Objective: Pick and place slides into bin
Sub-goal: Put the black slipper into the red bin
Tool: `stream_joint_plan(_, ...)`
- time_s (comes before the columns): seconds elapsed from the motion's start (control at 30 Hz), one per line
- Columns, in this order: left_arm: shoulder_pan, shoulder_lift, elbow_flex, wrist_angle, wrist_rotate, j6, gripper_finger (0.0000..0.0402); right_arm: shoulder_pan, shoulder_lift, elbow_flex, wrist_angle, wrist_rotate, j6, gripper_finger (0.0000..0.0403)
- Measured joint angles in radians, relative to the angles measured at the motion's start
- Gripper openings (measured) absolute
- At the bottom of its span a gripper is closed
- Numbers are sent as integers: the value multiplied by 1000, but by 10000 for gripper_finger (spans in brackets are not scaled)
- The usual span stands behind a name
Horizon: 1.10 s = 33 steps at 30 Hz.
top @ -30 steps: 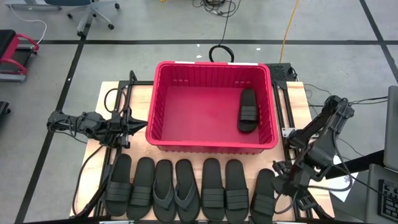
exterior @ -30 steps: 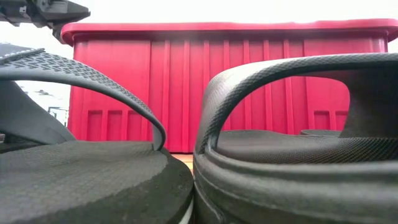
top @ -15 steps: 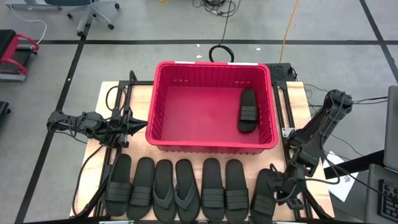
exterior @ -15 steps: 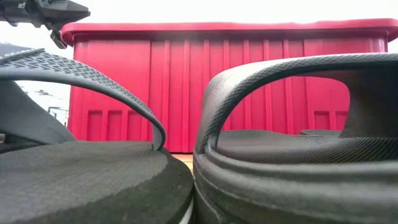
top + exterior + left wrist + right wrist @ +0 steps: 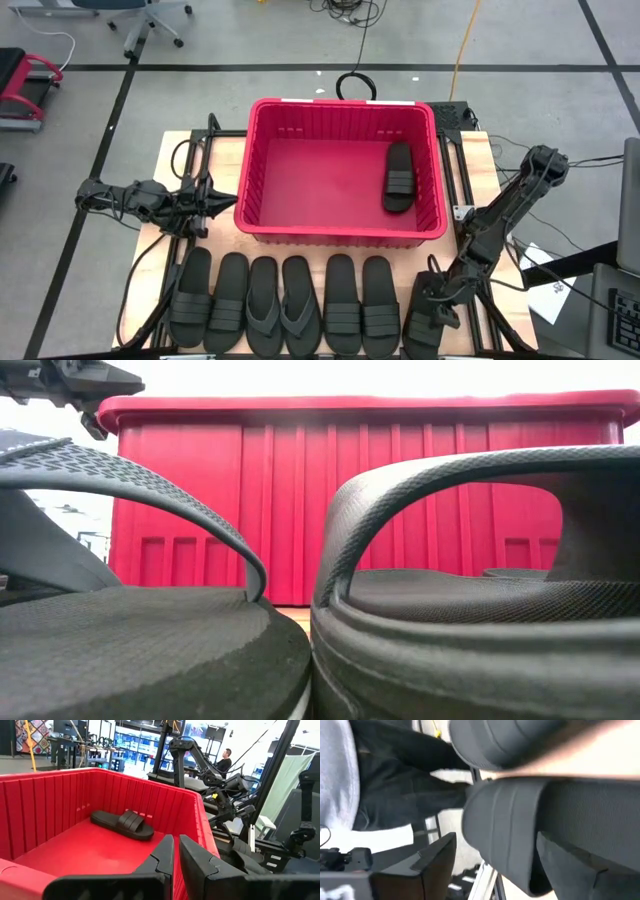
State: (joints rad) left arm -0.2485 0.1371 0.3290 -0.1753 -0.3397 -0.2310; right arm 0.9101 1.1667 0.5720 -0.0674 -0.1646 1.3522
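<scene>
One slide (image 5: 398,177) is seen lying inside the red bin (image 5: 340,233), against its right wall. Seven more slides are lined up on the tabletop (image 5: 160,165) in front of the bin. The right claw (image 5: 432,303) is lowered onto the rightmost slide (image 5: 420,325), partly spread. The left claw (image 5: 222,197) is parked just left of the bin, fingers (image 5: 162,857) pressed nearly together.

One slide (image 5: 398,177) inside red bin (image 5: 260,165)
</scene>
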Motion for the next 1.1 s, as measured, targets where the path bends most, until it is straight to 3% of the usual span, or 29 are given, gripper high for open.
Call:
stream_joint_plan(0.63, 0, 0, 0, -32, 0, 0, 26, 1, 178, 0, 59, -50, -48, 229)
stream_joint_plan(0.8, 0, 0, 0, -31, -1, 0, 26, 1, 210, 0, 121, -89, -62, 158)
stream_joint_plan(0.97, 0, 0, 0, -31, -1, -1, 26, 1, 212, 1, 173, -129, -81, 33)
stream_joint_plan(1.1, 0, 0, 0, -31, -1, 0, 26, -2, 194, 1, 209, -156, -65, 12)
